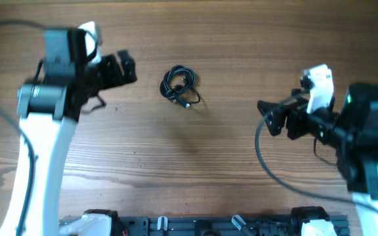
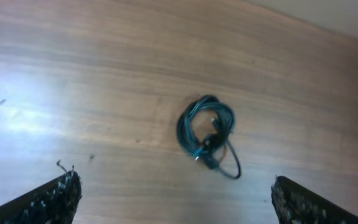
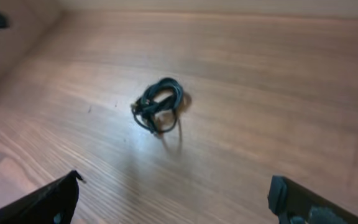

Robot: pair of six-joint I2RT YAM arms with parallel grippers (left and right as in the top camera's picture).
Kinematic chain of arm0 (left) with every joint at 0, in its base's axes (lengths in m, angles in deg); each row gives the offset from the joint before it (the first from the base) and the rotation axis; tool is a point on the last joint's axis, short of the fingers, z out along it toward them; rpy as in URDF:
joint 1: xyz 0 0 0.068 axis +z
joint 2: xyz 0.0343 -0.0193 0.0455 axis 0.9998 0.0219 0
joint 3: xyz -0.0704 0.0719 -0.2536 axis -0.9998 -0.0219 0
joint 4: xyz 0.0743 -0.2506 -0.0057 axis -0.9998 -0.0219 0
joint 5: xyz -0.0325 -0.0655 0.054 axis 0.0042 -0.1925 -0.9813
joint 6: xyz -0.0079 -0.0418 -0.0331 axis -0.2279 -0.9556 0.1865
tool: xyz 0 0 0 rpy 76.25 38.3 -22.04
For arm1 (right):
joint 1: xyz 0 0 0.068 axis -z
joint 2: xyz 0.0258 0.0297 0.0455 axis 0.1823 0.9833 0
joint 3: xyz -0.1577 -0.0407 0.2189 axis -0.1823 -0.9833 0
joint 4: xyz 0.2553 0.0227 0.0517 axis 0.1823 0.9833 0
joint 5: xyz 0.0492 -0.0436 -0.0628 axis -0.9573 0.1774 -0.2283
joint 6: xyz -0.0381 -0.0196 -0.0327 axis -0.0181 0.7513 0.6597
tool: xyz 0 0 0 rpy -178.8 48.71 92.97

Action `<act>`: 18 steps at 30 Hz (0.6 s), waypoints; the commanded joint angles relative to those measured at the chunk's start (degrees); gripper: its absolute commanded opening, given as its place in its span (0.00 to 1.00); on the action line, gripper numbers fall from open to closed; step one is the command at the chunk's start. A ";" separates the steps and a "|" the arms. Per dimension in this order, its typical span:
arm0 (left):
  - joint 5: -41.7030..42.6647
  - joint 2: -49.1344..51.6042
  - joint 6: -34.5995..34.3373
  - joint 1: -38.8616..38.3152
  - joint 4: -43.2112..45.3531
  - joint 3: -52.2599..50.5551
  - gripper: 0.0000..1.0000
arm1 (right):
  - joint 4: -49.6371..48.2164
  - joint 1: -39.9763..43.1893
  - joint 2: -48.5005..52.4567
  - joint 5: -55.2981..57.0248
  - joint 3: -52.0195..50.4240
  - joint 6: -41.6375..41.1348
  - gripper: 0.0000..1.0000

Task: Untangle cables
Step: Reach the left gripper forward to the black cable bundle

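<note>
**Tight Coil, Idle Pincers**

Nearest, right pincer (image 1: 266,118) released, holding nothing; left pincer (image 1: 128,67) likewise released. Farther out, between them on the tabletop (image 1: 241,39), cables (image 1: 179,85) bundled in one small coil, plug trailing. Risk: pinching the whole bundle, tightening knots, or dragging it unloosened.

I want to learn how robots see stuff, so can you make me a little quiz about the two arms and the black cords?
1. Fill in: the left gripper and the right gripper both have jaws that are ____.
2. Where are the cables? A) bundled on the table between the arms; B) in a box; C) hanging off the edge.
3. True or false: the left gripper is holding the cables.
Key: 1 open; 2 A; 3 false.
</note>
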State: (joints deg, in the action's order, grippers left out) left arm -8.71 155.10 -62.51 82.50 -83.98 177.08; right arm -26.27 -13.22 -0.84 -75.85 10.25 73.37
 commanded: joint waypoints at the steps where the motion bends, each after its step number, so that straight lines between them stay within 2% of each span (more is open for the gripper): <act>1: 0.90 6.73 0.74 -2.21 1.75 4.07 1.00 | 4.44 0.22 8.31 -4.61 8.20 3.69 1.00; 3: 0.26 9.62 0.70 -2.56 4.04 4.02 1.00 | 3.87 0.22 11.17 -4.42 8.55 3.72 1.00; 6: 3.58 12.68 0.31 -2.56 6.29 4.02 1.00 | 1.46 0.22 14.19 -8.52 8.55 2.29 1.00; 10: 4.94 17.88 0.26 -2.56 7.56 4.02 0.98 | 1.60 0.22 17.97 -12.28 8.52 -4.31 1.00; 12: 4.44 21.11 -2.71 -2.56 7.98 4.02 0.84 | 1.49 0.22 19.58 -12.31 8.52 -5.14 1.00; 13: 4.04 22.67 -4.87 -2.64 8.35 4.02 0.80 | 1.55 0.22 20.44 -12.28 8.52 -5.14 1.00; 15: 3.65 25.38 -8.00 -2.93 9.27 4.02 0.65 | 1.60 0.22 21.62 -12.28 8.52 -5.33 0.95; 16: 3.63 26.64 -8.90 -3.19 9.90 4.02 0.60 | 1.62 0.22 22.12 -12.28 8.52 -5.33 0.93; 18: 3.21 28.92 -9.49 -4.13 11.28 4.02 0.58 | 1.62 0.22 22.71 -12.28 8.48 -5.35 0.90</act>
State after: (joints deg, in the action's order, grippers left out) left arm -5.33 180.48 -67.90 79.79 -74.12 180.14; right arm -24.54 -13.22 20.60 -86.32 17.57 69.11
